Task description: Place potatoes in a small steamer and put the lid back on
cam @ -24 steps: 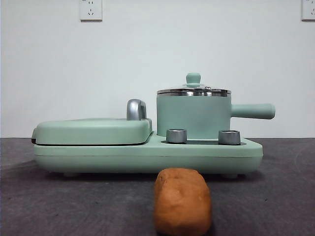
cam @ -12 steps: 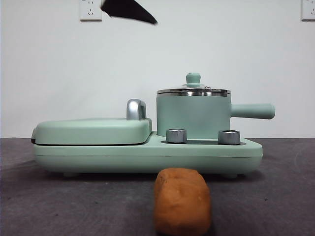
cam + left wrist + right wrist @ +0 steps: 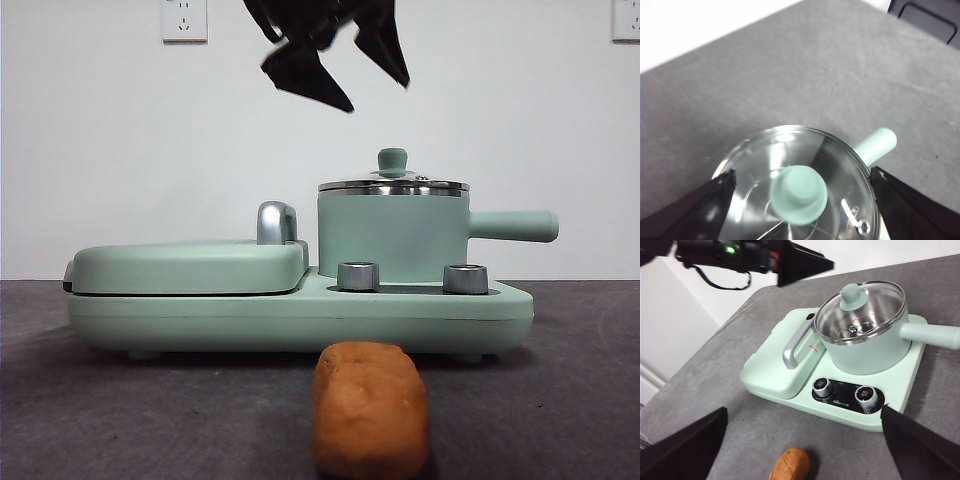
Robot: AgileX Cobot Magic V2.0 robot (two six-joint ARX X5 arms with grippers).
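The left gripper hangs above the lid, jaws spread wide and empty, either side of the mint-green knob. The lid sits on the small steamer, on the cooker base mid-worktop. The potato lies by the front edge. The right gripper hovers wide open, holding nothing.

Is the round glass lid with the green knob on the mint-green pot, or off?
On: the glass lid sits flat on the mint-green pot, potato outside on the table.
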